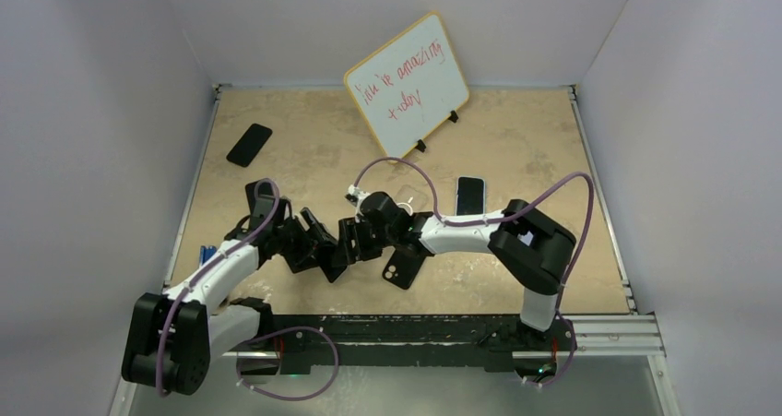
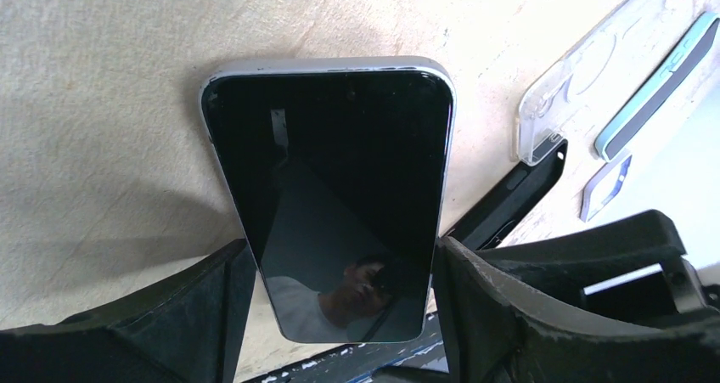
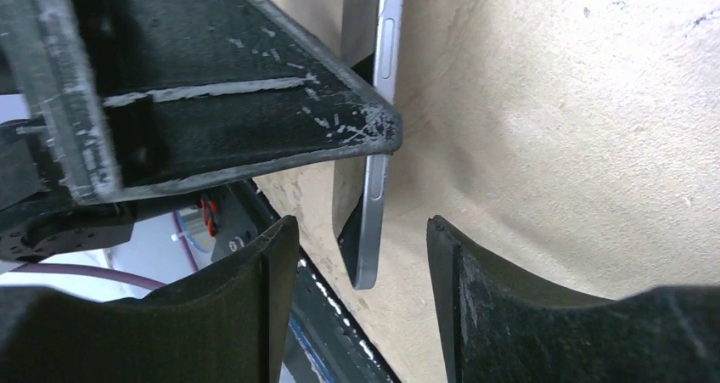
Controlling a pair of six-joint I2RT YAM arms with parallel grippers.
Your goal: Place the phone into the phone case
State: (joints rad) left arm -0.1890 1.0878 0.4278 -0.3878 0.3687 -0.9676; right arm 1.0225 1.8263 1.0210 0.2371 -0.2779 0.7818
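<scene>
My left gripper (image 2: 340, 247) is shut on a silver-edged phone (image 2: 331, 171) with a dark screen and holds it by its two long edges, tilted above the table. In the top view the left gripper (image 1: 325, 250) meets my right gripper (image 1: 355, 236) left of the table's middle, towards the front, and the phone is hidden between them. My right gripper (image 3: 361, 230) is open, its fingers either side of the phone's thin edge (image 3: 374, 196) without touching it. A black phone case (image 1: 401, 267) with a camera hole lies just right of the grippers and also shows in the left wrist view (image 2: 509, 205).
A clear case (image 2: 569, 86) and a teal-edged phone (image 1: 470, 193) lie behind the right arm. A black phone (image 1: 249, 145) lies at the far left. A whiteboard (image 1: 406, 82) stands at the back. The left gripper's finger (image 3: 212, 103) fills the right wrist view's upper left.
</scene>
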